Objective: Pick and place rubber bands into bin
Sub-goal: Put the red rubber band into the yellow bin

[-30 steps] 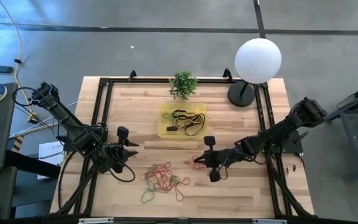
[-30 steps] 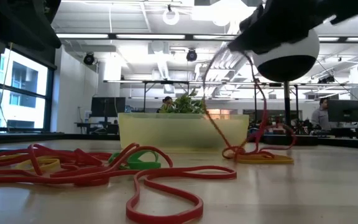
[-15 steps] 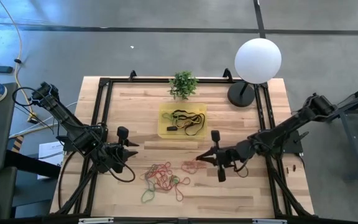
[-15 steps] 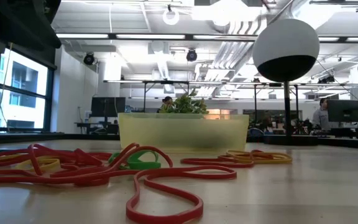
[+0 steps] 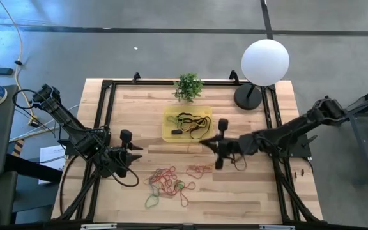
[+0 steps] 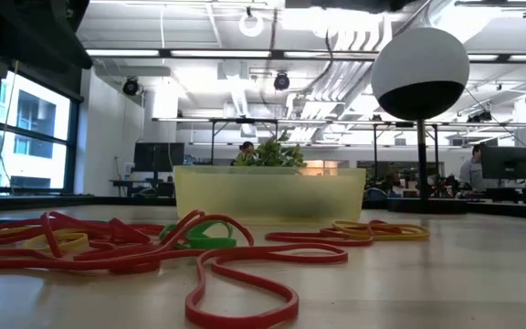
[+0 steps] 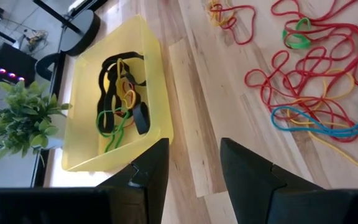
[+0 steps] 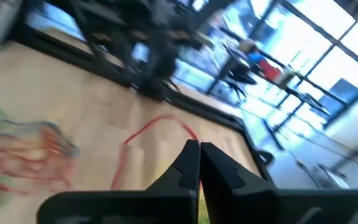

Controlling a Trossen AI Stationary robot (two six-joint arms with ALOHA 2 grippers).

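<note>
Loose red, orange, green and blue rubber bands [image 5: 167,181] [image 6: 135,242] [image 7: 309,81] lie tangled on the table's near middle. A small red and orange bunch [image 5: 200,170] [image 6: 373,231] lies flat to their right. The yellow bin [image 5: 168,131] [image 6: 268,192] [image 7: 154,81] holds several dark and coloured bands [image 7: 120,93]. My right gripper [image 5: 204,144] [image 8: 199,146] hovers by the bin's near right corner, shut on a thin red band. My left gripper [image 5: 137,152] [image 7: 194,155] waits open at the table's left, pointing toward the bin. My right gripper pinches a thin red rubber band [image 8: 199,184] between its two shut fingers; a red streak runs along the seam between them. The fingers lie about level, pointing toward the table's left. The band's free loop [image 8: 160,121] curves out past the fingertips, slack and above the table.
A small green potted plant [image 5: 188,86] stands just beyond the bin. A white globe lamp [image 5: 265,62] on a black base [image 5: 248,97] occupies the far right corner. Black frame rails [image 5: 104,128] run along the table's sides. People show in the room behind [image 6: 471,169].
My right gripper has risen and moved from beside the small bunch toward the far edge, up to the bin's near right corner. The red and orange bunch that hung from it a second ago has fallen and now lies flat on the table.
</note>
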